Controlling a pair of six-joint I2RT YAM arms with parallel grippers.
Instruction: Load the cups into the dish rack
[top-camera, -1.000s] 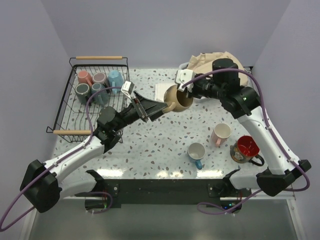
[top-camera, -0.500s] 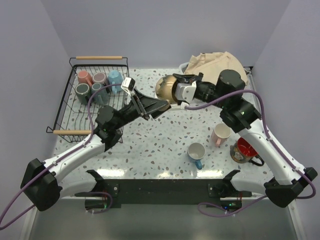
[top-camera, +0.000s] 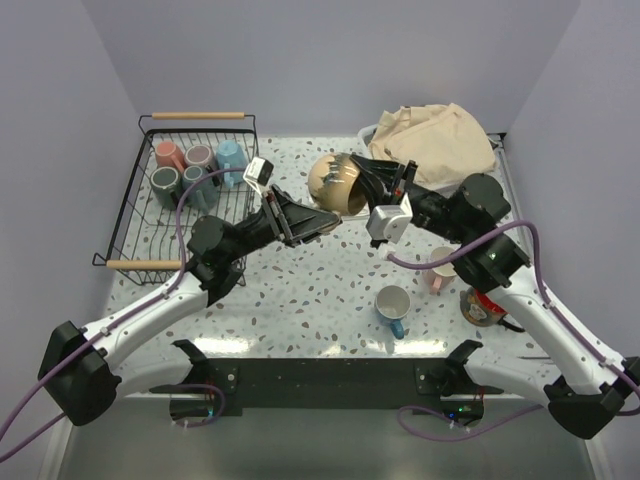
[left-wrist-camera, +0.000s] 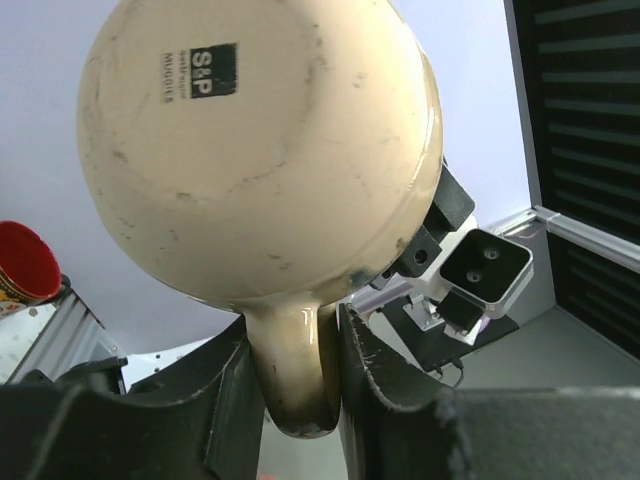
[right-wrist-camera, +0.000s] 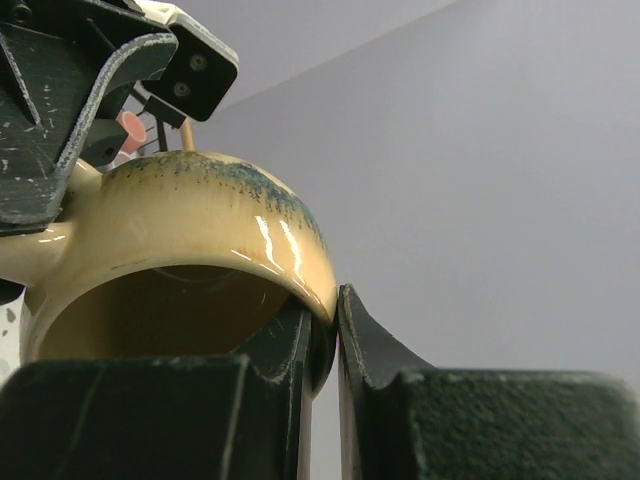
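Note:
A tan cup (top-camera: 328, 180) hangs in the air over the back middle of the table, its base turned to the left arm. My left gripper (top-camera: 322, 213) is shut on its handle (left-wrist-camera: 296, 370), with a finger pressed on each side. My right gripper (top-camera: 358, 182) is shut on the cup's rim (right-wrist-camera: 300, 275), one finger inside and one outside. The black wire dish rack (top-camera: 128, 215) at the back left holds several cups (top-camera: 198, 165). On the table at the right stand a pale pink cup (top-camera: 441, 266), a white cup with a blue handle (top-camera: 393, 303) and a dark patterned cup with a red inside (top-camera: 492, 297).
A white tub with beige cloth (top-camera: 432, 135) sits at the back right, just behind the right arm. The rack's wooden handles (top-camera: 197, 115) lie at its far and near ends. Walls close in on the table's left, back and right.
The right arm raised the tan cup and turned its base toward the left arm. The left gripper's fingers closed from wide open onto the cup's handle.

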